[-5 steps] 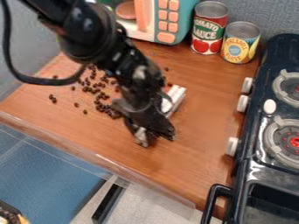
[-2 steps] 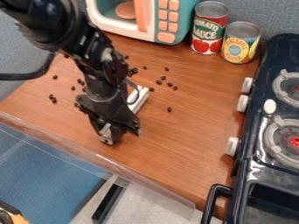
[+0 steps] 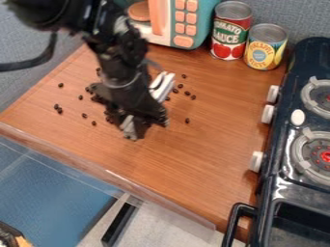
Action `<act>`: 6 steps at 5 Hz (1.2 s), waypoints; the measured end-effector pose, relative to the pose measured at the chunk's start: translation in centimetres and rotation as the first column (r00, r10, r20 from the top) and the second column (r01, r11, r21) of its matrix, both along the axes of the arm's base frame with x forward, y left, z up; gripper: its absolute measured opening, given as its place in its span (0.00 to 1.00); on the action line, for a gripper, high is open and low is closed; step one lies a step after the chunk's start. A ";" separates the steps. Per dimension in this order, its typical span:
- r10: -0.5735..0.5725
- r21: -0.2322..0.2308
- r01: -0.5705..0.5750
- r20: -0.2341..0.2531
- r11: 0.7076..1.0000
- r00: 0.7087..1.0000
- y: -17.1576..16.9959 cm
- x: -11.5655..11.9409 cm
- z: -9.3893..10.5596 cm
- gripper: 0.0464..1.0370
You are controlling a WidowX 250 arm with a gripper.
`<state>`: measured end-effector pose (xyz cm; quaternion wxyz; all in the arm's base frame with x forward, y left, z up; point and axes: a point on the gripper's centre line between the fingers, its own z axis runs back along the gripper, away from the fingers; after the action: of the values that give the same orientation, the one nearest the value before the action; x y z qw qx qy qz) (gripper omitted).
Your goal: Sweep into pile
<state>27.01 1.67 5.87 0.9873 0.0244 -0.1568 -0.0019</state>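
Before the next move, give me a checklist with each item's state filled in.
1. Dark pieces gathered in one pile: not ok, several lie apart on both sides of the gripper.
2. Visible pieces on the counter: ok.
3. Red can and yellow can upright: ok.
4. White object beside the gripper held firmly: cannot tell.
5. Pieces behind the gripper: cannot tell how many.

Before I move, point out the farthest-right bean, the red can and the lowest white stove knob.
Farthest-right bean (image 3: 193, 97): camera view, its dark top.
Red can (image 3: 230, 31): camera view, label on its side.
Lowest white stove knob (image 3: 256, 161): camera view, its middle.
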 end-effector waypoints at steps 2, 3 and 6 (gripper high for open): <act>-0.059 -0.007 0.059 -0.032 0.998 0.998 -5.1 1.5 -1.0 0.34; -0.061 0.007 0.061 -0.044 0.998 0.997 -5.8 1.7 -2.5 0.34; -0.058 0.054 0.059 -0.017 0.997 0.998 -4.0 0.7 -4.9 0.34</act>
<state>27.70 -2.30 0.96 0.9870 0.0465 -0.1496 -0.0352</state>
